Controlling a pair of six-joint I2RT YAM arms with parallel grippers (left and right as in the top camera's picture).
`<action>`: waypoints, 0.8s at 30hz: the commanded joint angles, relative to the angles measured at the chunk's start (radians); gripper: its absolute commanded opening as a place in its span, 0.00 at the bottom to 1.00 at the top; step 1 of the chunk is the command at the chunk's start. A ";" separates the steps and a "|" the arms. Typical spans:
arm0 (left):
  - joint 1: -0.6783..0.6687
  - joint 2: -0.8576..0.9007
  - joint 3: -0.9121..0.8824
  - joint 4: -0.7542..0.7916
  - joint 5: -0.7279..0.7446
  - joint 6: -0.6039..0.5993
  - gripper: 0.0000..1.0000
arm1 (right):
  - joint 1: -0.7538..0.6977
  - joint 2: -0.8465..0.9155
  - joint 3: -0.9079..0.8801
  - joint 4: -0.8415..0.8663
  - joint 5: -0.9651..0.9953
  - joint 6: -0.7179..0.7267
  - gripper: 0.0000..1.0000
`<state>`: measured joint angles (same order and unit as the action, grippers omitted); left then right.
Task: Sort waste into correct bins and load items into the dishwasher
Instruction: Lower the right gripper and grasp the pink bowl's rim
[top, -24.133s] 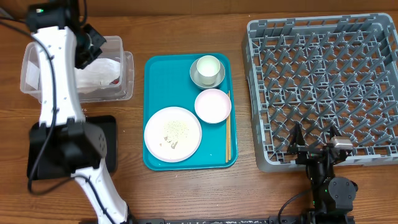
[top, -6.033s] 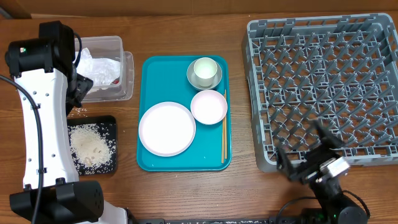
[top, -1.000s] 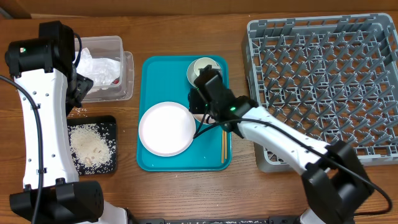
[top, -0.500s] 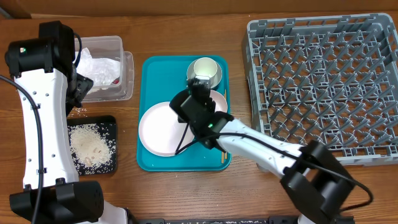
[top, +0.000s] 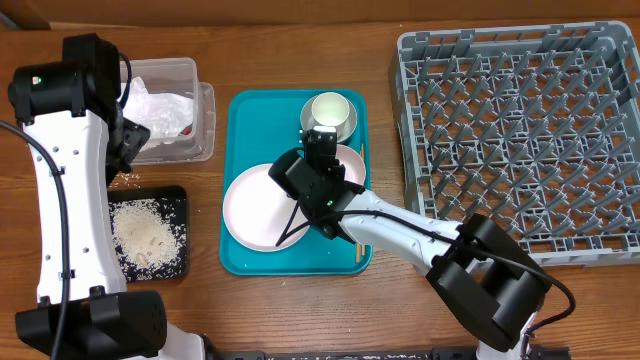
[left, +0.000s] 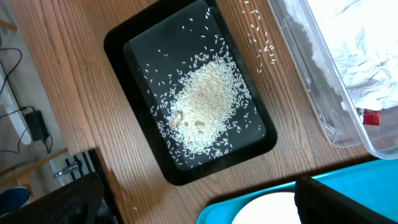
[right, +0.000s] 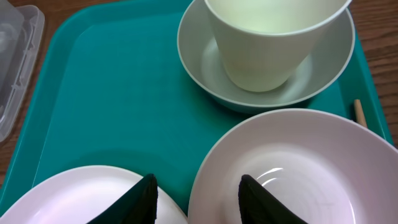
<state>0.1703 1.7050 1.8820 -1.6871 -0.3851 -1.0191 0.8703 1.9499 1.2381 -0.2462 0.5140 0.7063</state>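
Hovering low over the teal tray (right: 112, 93), the right gripper (right: 198, 190) has its jaws partway apart, straddling the white bowl (right: 292, 168) at its rim on the plate (right: 62, 199) side, nothing pinched. The cup (right: 273, 37) sits in the grey bowl (right: 205, 68) right next to it. Left gripper (left: 199, 205) hangs wide open above the black tray (left: 134, 56) holding the rice (left: 205, 102).
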 joint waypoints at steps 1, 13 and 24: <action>-0.001 -0.019 0.017 -0.002 -0.006 -0.021 1.00 | -0.002 0.010 0.027 0.011 0.000 -0.002 0.44; -0.001 -0.019 0.017 -0.002 -0.006 -0.021 1.00 | -0.016 0.100 0.146 -0.100 -0.068 -0.035 0.49; -0.001 -0.019 0.017 -0.002 -0.006 -0.021 1.00 | -0.029 0.136 0.222 -0.172 -0.089 -0.024 0.48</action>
<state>0.1703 1.7050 1.8820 -1.6871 -0.3851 -1.0191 0.8433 2.0907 1.4242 -0.4194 0.4316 0.6777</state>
